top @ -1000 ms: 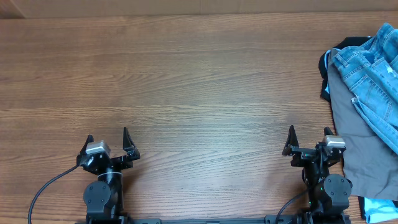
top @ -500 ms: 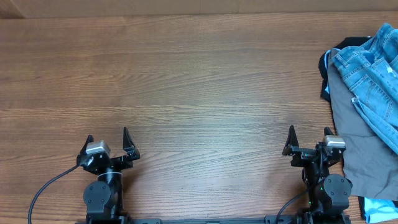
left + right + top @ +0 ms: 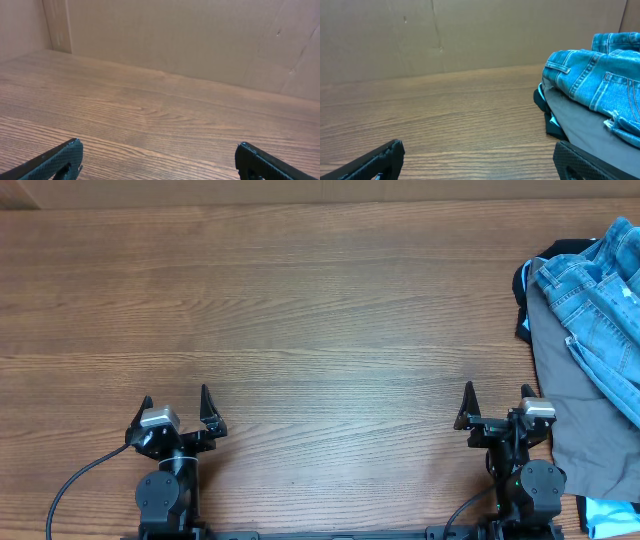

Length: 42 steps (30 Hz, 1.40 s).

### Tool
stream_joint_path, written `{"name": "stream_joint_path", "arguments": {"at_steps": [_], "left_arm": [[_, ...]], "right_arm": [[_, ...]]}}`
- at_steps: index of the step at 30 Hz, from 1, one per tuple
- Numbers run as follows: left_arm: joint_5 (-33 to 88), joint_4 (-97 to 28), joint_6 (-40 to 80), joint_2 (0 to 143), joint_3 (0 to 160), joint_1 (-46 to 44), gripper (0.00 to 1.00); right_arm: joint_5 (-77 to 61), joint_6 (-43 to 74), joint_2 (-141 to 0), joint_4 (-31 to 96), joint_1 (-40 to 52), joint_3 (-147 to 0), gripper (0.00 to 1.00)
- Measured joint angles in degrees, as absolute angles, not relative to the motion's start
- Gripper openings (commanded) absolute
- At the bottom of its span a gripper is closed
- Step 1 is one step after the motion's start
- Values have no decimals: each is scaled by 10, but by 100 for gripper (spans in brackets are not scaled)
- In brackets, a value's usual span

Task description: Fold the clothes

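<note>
At the lower left of the overhead frame we see the left arm (image 3: 165,480) parked at the near edge of the table (image 3: 320,310), a black cable (image 3: 75,485) curving off from its base toward the bottom left corner. Its jaws stand spread wide, tips pointing up the frame, with only wood grain between them. In the left wrist view the two dark tips sit in the lower corners, the table runs away from them, and a brown cardboard wall (image 3: 200,35) closes the far side.

Across the middle of the overhead frame we see only the broad wooden table.

At the lower right the right arm (image 3: 530,480) sits in the same pose, and its jaws are also spread wide and grip nothing. The right-hand tip lies just beside the edge of the grey trousers (image 3: 580,410); we cannot tell whether it touches them.

The clothes lie in a heap at the right edge of the overhead frame, running from upper right down to the bottom right corner. The light-blue denim jeans (image 3: 600,290) lie on top, crumpled, over the grey trousers. A black garment (image 3: 523,328) peeks out along the heap's left side, and a pale-blue garment (image 3: 612,515) shows at the bottom right corner. In the right wrist view the heap fills the right side, jeans above grey.
</note>
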<state>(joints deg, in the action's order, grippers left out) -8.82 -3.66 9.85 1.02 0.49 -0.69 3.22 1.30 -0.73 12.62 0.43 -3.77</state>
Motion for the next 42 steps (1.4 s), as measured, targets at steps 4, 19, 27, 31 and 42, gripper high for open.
{"name": "stream_joint_path", "arguments": {"at_steps": [4,19,27,31,42], "left_arm": [[-88,-37,98,10,5,-7,100],[-88,-37,98,10,5,-7,100],[-88,-37,98,10,5,-7,100],[-88,-36,98,10,5,-7,100],[-88,-37,98,10,5,-7,100]], "right_arm": [[32,13,-7,126,4,-38,100],[-25,28,-8,73,4,-67,100],[-25,44,-152,230,4,-397,100],[-20,35,-321,390,4,-603,100],[6,-43,-866,790,-75,-1196,100]]}}
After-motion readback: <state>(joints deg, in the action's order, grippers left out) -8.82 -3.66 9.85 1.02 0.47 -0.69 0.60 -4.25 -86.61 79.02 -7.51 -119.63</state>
